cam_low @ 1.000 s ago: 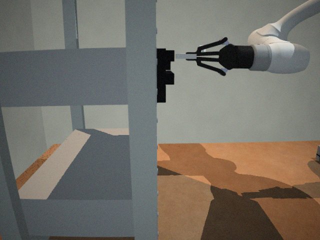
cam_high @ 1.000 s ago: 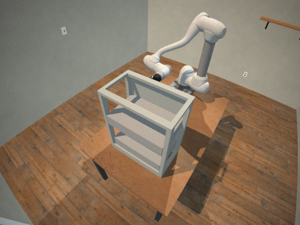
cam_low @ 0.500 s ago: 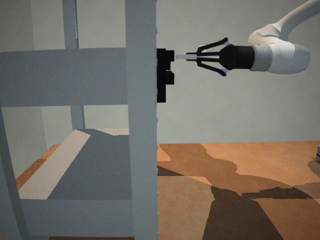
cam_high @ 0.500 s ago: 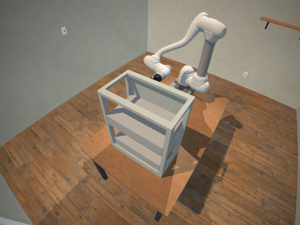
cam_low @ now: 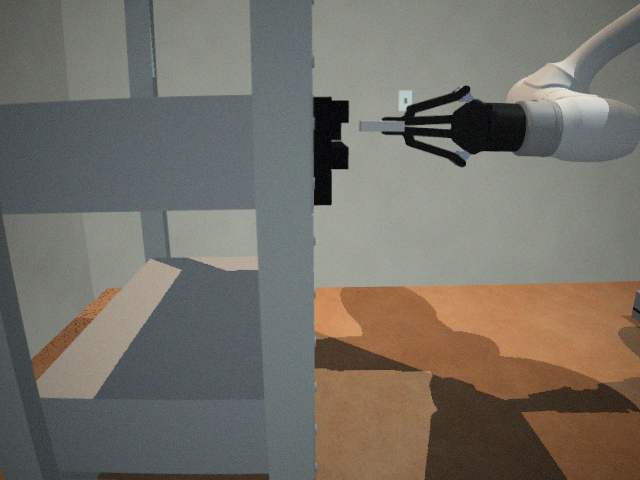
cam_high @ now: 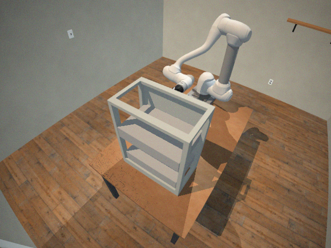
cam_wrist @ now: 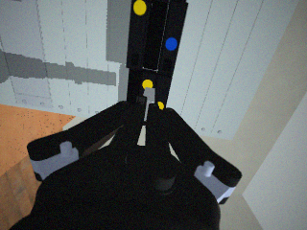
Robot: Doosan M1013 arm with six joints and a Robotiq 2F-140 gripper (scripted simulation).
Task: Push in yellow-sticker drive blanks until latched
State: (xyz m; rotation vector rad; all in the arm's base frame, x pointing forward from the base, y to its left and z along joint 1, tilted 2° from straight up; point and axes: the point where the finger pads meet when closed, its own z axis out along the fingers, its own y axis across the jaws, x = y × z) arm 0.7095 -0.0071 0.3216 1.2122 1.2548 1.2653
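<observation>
A pale grey rack (cam_low: 281, 217) is standing on an orange-brown table (cam_low: 465, 320) over a brown plank floor (cam_high: 280, 165). Black drive blanks (cam_wrist: 155, 43) are showing yellow stickers (cam_wrist: 139, 8) and one blue sticker (cam_wrist: 171, 44). The white arm (cam_high: 232, 29) is carrying a black gripper (cam_low: 372, 126) with light grey fingertips (cam_low: 369, 126).
</observation>
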